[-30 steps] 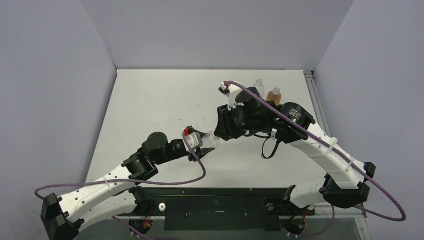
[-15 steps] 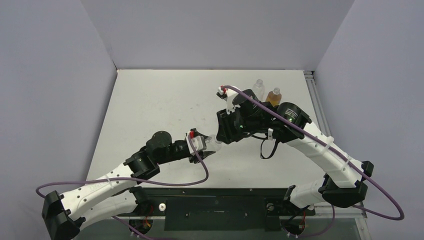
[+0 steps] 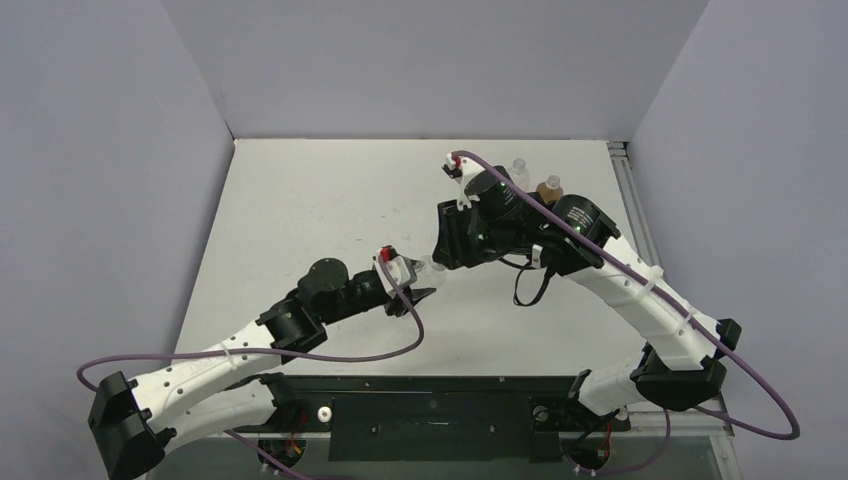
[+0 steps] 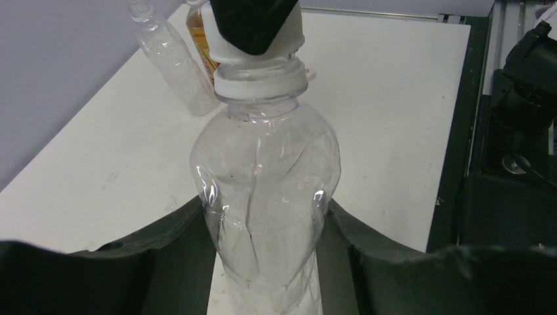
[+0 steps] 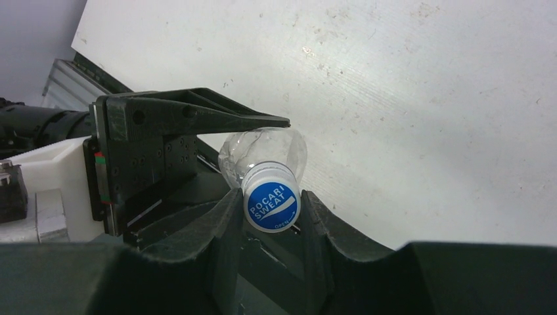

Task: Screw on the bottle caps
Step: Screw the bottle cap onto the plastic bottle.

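Observation:
A clear bottle point(image 4: 266, 164) lies tilted in my left gripper point(image 4: 266, 210), whose two fingers press on its body from either side. The blue-and-white cap point(image 5: 271, 202) sits on that bottle's neck, above the white neck ring point(image 4: 263, 82). My right gripper point(image 5: 271, 205) is shut on the cap, one finger on each side. From above, the two grippers meet near mid-table, left gripper point(image 3: 422, 282) and right gripper point(image 3: 445, 262), with the held bottle point(image 3: 431, 268) barely showing between them. No plain white cap is in view.
A second clear bottle point(image 3: 519, 168) and an amber bottle point(image 3: 548, 187) stand upright at the back right, just behind the right arm; both show in the left wrist view, clear point(image 4: 167, 56), amber point(image 4: 196, 29). A metal rail point(image 3: 630, 200) edges the table's right side.
The right wrist has turned on the cap and drifted slightly toward the back. The left arm has edged forward with the bottle. Both grips are unchanged.

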Motion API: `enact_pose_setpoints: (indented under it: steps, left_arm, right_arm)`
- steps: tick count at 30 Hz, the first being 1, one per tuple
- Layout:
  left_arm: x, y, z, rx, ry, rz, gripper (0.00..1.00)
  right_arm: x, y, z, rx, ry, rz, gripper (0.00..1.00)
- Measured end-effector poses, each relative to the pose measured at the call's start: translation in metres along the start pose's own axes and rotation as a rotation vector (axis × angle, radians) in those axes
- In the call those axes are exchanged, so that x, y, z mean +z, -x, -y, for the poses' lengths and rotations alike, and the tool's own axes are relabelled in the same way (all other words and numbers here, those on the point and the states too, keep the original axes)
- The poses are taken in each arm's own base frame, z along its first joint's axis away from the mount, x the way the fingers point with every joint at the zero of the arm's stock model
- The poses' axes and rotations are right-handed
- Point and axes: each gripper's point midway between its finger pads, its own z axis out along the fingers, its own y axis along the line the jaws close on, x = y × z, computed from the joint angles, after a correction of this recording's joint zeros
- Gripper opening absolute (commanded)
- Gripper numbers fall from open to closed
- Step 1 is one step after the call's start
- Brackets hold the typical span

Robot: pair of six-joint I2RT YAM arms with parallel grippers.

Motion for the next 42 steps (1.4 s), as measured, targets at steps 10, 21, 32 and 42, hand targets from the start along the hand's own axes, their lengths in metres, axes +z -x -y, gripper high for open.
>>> enact_pose_setpoints:
  steps: [10, 21, 32, 42]
  left_arm:
    - [0.007, 0.0, -0.022, -0.009, 0.12, 0.009, 0.11]
    - [0.015, 0.002, -0.038, -0.041, 0.22, 0.054, 0.11]
    - [0.02, 0.005, -0.051, -0.073, 0.293, 0.083, 0.11]
    - [0.023, 0.002, -0.047, -0.054, 0.264, 0.073, 0.11]
  right_arm:
    - [0.011, 0.021, 0.007, 0.073, -0.097, 0.015, 0.1]
    - [0.019, 0.038, 0.012, 0.175, -0.147, 0.096, 0.08]
    - [0.024, 0.053, 0.014, 0.237, -0.172, 0.16, 0.07]
    - [0.025, 0.048, 0.018, 0.217, -0.197, 0.136, 0.1]
